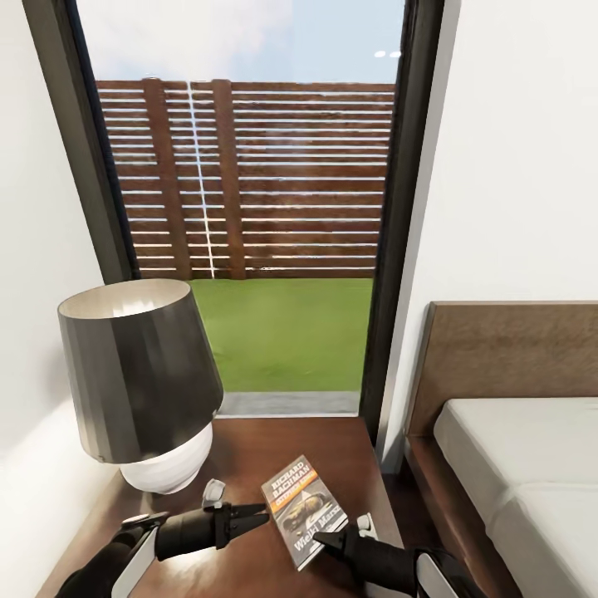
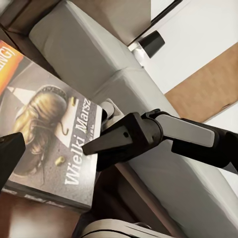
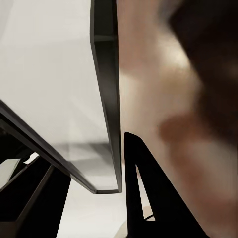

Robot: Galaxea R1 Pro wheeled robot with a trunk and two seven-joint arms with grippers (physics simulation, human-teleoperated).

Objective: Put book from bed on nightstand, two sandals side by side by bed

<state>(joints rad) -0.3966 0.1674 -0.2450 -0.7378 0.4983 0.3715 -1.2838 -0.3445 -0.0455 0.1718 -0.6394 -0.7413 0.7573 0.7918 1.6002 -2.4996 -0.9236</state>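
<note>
The book (image 1: 303,507), dark with white "RICHARD BACHMAN" lettering and an orange band, is held tilted just above the nightstand (image 1: 249,448) beside the lamp. My left gripper (image 1: 264,517) is open just left of the book, its fingers pointing at the cover. On the other side, my right gripper (image 1: 321,540) grips the book's near right corner. The left wrist view has the book (image 2: 49,134) close up and a right gripper finger (image 2: 124,139) at its edge. The bed (image 1: 515,465) stands to the right. The sandals are out of view.
A lamp (image 1: 141,365) with a dark grey shade and a white base takes the nightstand's left half. Behind it is a tall dark-framed window (image 1: 249,208) onto grass and a wooden fence. White walls close in on both sides. A narrow floor gap separates nightstand and bed.
</note>
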